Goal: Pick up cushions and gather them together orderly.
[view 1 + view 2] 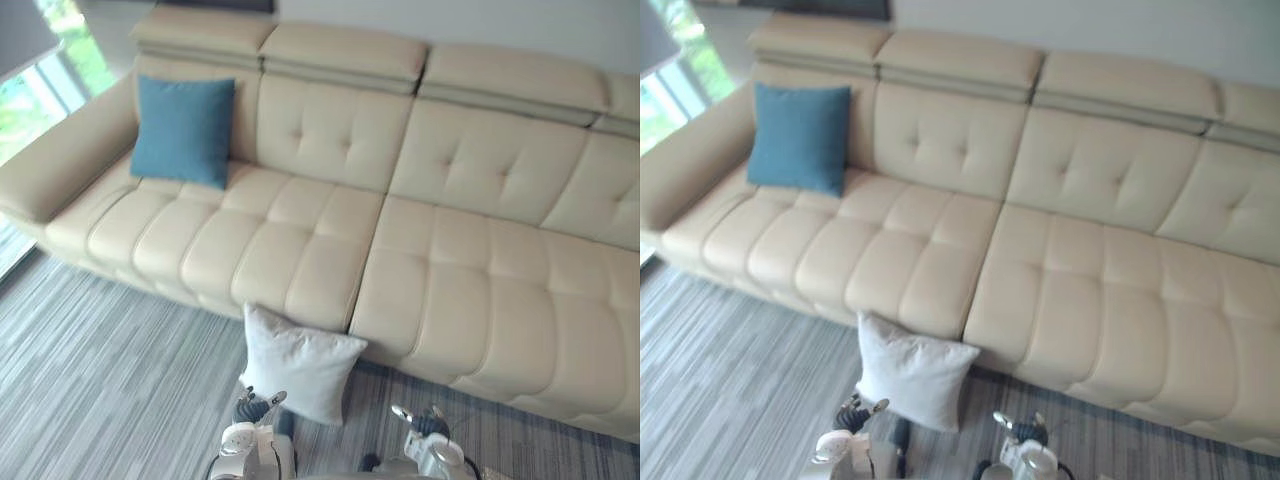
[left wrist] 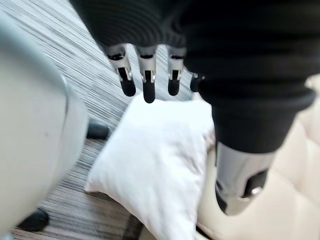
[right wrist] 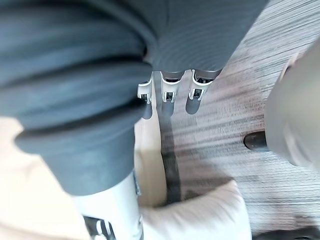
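The white cushion (image 1: 300, 365) stands on the floor (image 1: 100, 380). It leans on the front of the sofa (image 1: 430, 290), close to the gap between two seats. The blue cushion (image 1: 183, 130) is well apart from it, up on the seat at the sofa's left end. It stands against the back rest, just beside the arm rest. The two cushions do not touch.

The left hand (image 2: 148, 80) hangs just beside the white cushion's lower left corner. Its fingers are straight and loose, its thumb sticks out to the side, and it holds nothing. The white cushion shows past the fingertips, and I cannot tell if they touch it.

The right hand (image 3: 170, 95) hangs low over the floor, near the white cushion's right side and the foot of the sofa. Its fingers hang loose too, and it holds nothing.

The sofa is long and cream, with soft puffy squares on its seats and back. The floor has thin grey stripes. A window (image 1: 45, 70) shows past the sofa's left arm rest
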You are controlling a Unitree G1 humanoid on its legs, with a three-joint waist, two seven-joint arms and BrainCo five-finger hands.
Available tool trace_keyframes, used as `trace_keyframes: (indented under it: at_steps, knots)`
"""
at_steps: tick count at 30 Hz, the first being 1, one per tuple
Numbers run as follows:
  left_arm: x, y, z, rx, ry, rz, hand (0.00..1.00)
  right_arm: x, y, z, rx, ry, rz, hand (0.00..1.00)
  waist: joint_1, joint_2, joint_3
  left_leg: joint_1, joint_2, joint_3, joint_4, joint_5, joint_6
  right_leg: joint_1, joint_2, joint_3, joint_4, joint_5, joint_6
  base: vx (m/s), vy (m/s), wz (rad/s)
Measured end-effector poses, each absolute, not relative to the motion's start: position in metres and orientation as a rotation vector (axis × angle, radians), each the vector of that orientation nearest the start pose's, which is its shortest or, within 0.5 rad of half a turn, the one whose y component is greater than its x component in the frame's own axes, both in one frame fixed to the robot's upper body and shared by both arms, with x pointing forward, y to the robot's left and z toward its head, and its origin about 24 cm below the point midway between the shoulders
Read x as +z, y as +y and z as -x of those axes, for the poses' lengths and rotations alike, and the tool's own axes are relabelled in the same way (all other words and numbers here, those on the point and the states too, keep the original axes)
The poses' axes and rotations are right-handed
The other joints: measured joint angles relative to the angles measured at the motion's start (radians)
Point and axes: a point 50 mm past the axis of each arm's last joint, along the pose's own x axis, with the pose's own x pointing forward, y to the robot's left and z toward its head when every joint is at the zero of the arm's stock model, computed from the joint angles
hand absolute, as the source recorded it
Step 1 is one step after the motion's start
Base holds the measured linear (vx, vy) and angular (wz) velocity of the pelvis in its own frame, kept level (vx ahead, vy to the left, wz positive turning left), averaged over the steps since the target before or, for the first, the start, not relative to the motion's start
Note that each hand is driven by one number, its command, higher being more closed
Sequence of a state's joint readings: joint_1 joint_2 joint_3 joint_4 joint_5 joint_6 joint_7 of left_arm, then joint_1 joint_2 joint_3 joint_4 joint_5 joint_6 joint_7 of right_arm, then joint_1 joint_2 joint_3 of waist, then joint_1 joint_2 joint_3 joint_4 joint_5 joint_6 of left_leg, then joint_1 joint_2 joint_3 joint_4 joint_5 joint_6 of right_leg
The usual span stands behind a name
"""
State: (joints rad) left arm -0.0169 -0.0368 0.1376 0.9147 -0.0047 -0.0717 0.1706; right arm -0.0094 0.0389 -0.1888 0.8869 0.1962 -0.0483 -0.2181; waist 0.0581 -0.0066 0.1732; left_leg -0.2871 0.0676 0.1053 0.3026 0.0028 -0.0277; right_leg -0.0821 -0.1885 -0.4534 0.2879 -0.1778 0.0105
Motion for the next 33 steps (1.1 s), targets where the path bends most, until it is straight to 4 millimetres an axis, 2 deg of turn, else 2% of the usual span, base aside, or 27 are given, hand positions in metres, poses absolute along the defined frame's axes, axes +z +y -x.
trace_keyframes:
  at_steps: [1, 2, 4, 5, 6, 7, 9, 11, 12, 13, 14, 15, 16, 17, 18, 20, 22, 25, 27, 29, 30, 32, 33]
  knots:
    - [-0.135, 0.164, -0.16, 0.272, 0.843, 0.024, 0.0, -0.134, -0.177, -0.159, -0.46, 0.845, -0.202, 0.0, 0.001, -0.01, 0.006, 0.002, 0.025, 0.061, 0.091, -0.06, 0.021, -0.005, -0.022, -0.016, 0.022, 0.0, 0.0, -0.19, 0.126, 0.65]
    - [-0.136, 0.164, -0.158, 0.268, 0.847, 0.02, 0.0, -0.133, -0.18, -0.159, -0.471, 0.843, -0.195, 0.0, -0.001, -0.011, 0.006, 0.034, 0.078, 0.123, 0.185, -0.134, 0.003, -0.003, -0.05, -0.027, 0.043, 0.001, 0.003, -0.2, 0.197, 0.55]
    - [-0.137, 0.164, -0.155, 0.267, 0.855, 0.017, 0.0, -0.134, -0.18, -0.157, -0.478, 0.847, -0.194, 0.0, -0.003, -0.01, 0.006, 0.09, 0.145, 0.167, 0.224, -0.19, -0.012, -0.004, -0.073, -0.031, 0.057, 0.009, 0.02, -0.15, 0.24, 0.28]
    - [-0.139, 0.163, -0.153, 0.263, 0.866, 0.017, 0.0, -0.135, -0.18, -0.155, -0.483, 0.854, -0.194, 0.0, -0.004, -0.006, 0.004, 0.137, 0.189, 0.208, 0.217, -0.222, -0.026, -0.003, -0.083, -0.033, 0.06, 0.02, 0.046, -0.15, 0.323, 0.22]
    - [-0.14, 0.16, -0.151, 0.252, 0.88, 0.015, 0.0, -0.136, -0.183, -0.152, -0.493, 0.861, -0.194, 0.0, -0.005, 0.013, -0.003, 0.172, 0.194, 0.237, 0.149, -0.264, -0.081, -0.005, -0.09, -0.033, 0.056, 0.032, 0.072, -0.14, 0.351, 0.24]
    - [-0.14, 0.162, -0.154, 0.243, 0.874, -0.001, 0.0, -0.138, -0.181, -0.149, -0.504, 0.877, -0.208, 0.0, -0.007, -0.008, 0.006, 0.183, 0.163, 0.249, 0.12, -0.263, -0.086, -0.005, -0.109, -0.024, 0.041, 0.05, 0.094, -0.14, 0.34, 0.25]
    - [-0.142, 0.175, -0.149, 0.211, 0.895, -0.086, 0.0, -0.146, -0.174, -0.137, -0.493, 0.943, -0.224, 0.0, -0.019, -0.05, -0.016, 0.203, 0.055, 0.241, -0.017, -0.199, -0.046, 0.003, -0.139, -0.014, -0.061, 0.115, 0.097, -0.09, 0.295, 0.34]
    - [-0.143, 0.177, -0.148, 0.191, 0.903, -0.111, 0.0, -0.149, -0.182, -0.129, -0.51, 0.973, -0.203, 0.0, -0.023, -0.048, -0.013, 0.199, 0.016, 0.238, -0.029, -0.19, -0.028, 0.013, -0.157, 0.0, -0.087, 0.155, 0.092, -0.04, 0.241, 0.28]
    - [-0.143, 0.18, -0.146, 0.189, 0.907, -0.124, 0.0, -0.15, -0.189, -0.128, -0.517, 0.977, -0.189, 0.0, -0.023, -0.047, -0.012, 0.204, -0.014, 0.237, -0.038, -0.198, -0.005, 0.007, -0.185, 0.006, -0.061, 0.167, 0.074, -0.04, 0.223, 0.11]
    - [-0.144, 0.182, -0.144, 0.19, 0.913, -0.129, 0.0, -0.149, -0.191, -0.129, -0.517, 0.973, -0.185, 0.0, -0.023, -0.042, -0.007, 0.208, -0.022, 0.236, -0.038, -0.2, 0.001, 0.002, -0.196, 0.006, -0.04, 0.169, 0.066, -0.03, 0.216, 0.04]
    - [-0.144, 0.184, -0.142, 0.193, 0.921, -0.135, 0.0, -0.148, -0.194, -0.129, -0.516, 0.967, -0.18, 0.0, -0.027, -0.035, 0.003, 0.222, -0.03, 0.234, -0.042, -0.203, 0.009, -0.012, -0.21, 0.015, 0.016, 0.167, 0.029, -0.02, 0.152, 0.08]
    - [-0.145, 0.186, -0.139, 0.197, 0.927, -0.139, 0.0, -0.147, -0.196, -0.131, -0.517, 0.954, -0.177, 0.0, -0.035, -0.028, 0.008, 0.24, -0.03, 0.223, -0.049, -0.21, 0.017, -0.046, -0.208, 0.07, 0.105, 0.156, -0.019, 0.0, 0.131, 0.11]
    - [-0.145, 0.188, -0.139, 0.199, 0.929, -0.142, 0.0, -0.147, -0.196, -0.132, -0.517, 0.951, -0.177, 0.0, -0.039, -0.025, 0.01, 0.25, -0.029, 0.213, -0.059, -0.214, 0.022, -0.065, -0.195, 0.103, 0.148, 0.137, -0.016, 0.02, 0.094, 0.21]
    - [-0.146, 0.191, -0.134, 0.204, 0.941, -0.15, 0.0, -0.147, -0.194, -0.132, -0.51, 0.953, -0.178, 0.0, -0.045, -0.022, 0.012, 0.268, -0.023, 0.198, -0.078, -0.211, 0.023, -0.082, -0.148, 0.158, 0.202, 0.098, 0.006, 0.06, -0.021, 0.27]
    - [-0.148, 0.196, -0.13, 0.212, 0.956, -0.156, 0.0, -0.148, -0.191, -0.131, -0.503, 0.961, -0.184, 0.0, -0.05, -0.034, 0.007, 0.287, -0.021, 0.186, -0.098, -0.207, 0.017, -0.093, -0.087, 0.177, 0.226, 0.056, 0.018, 0.06, -0.057, 0.25]
    - [-0.148, 0.197, -0.13, 0.215, 0.958, -0.16, 0.0, -0.15, -0.189, -0.128, -0.5, 0.977, -0.188, 0.0, -0.049, -0.048, 0.008, 0.316, -0.023, 0.187, -0.122, -0.202, 0.005, -0.091, -0.046, 0.134, 0.2, 0.009, 0.0, 0.1, -0.12, 0.02]
    - [-0.147, 0.198, -0.131, 0.22, 0.956, -0.157, 0.0, -0.15, -0.188, -0.127, -0.503, 0.978, -0.192, 0.0, -0.054, -0.059, 0.008, 0.315, -0.027, 0.185, -0.121, -0.208, -0.013, -0.081, -0.025, 0.139, 0.141, -0.034, 0.017, 0.16, -0.161, -0.08]
    - [-0.147, 0.188, -0.137, 0.189, 0.953, -0.145, 0.0, -0.151, -0.194, -0.124, -0.548, 0.976, -0.22, 0.0, -0.06, -0.037, 0.019, 0.305, 0.0, 0.134, -0.097, -0.218, -0.041, -0.055, 0.009, 0.133, 0.139, -0.065, -0.001, 0.23, -0.134, 0.18]
    - [-0.145, 0.187, -0.141, 0.227, 0.935, -0.101, 0.0, -0.153, -0.194, -0.114, -0.565, 0.992, -0.227, 0.0, -0.062, -0.033, 0.02, 0.255, 0.051, 0.1, 0.062, -0.232, -0.048, 0.014, 0.041, 0.098, 0.097, -0.067, -0.005, 0.25, -0.12, 0.41]
    - [-0.141, 0.185, -0.147, 0.251, 0.899, -0.066, 0.0, -0.152, -0.194, -0.111, -0.568, 0.982, -0.227, 0.0, -0.055, -0.02, 0.03, 0.159, 0.132, 0.096, 0.377, -0.236, -0.037, 0.11, 0.086, 0.091, 0.044, -0.067, -0.007, 0.26, -0.102, 0.16]
    - [-0.14, 0.184, -0.149, 0.265, 0.884, -0.046, 0.0, -0.151, -0.196, -0.113, -0.568, 0.976, -0.218, 0.0, -0.045, -0.015, 0.034, 0.104, 0.178, 0.1, 0.519, -0.252, -0.028, 0.143, 0.107, 0.111, 0.03, -0.082, -0.028, 0.2, 0.02, -0.32]
    - [-0.138, 0.18, -0.153, 0.26, 0.869, -0.035, 0.0, -0.148, -0.195, -0.124, -0.562, 0.948, -0.235, 0.0, -0.034, 0.003, 0.036, 0.053, 0.196, 0.105, 0.534, -0.293, -0.036, 0.151, 0.11, 0.15, 0.041, -0.095, -0.028, 0.17, 0.11, -0.68]
    - [-0.137, 0.177, -0.154, 0.256, 0.866, -0.028, 0.0, -0.146, -0.193, -0.129, -0.556, 0.926, -0.245, 0.0, -0.031, 0.011, 0.036, 0.04, 0.193, 0.103, 0.453, -0.296, -0.034, 0.151, 0.106, 0.177, 0.045, -0.097, -0.025, 0.16, 0.147, -0.8]
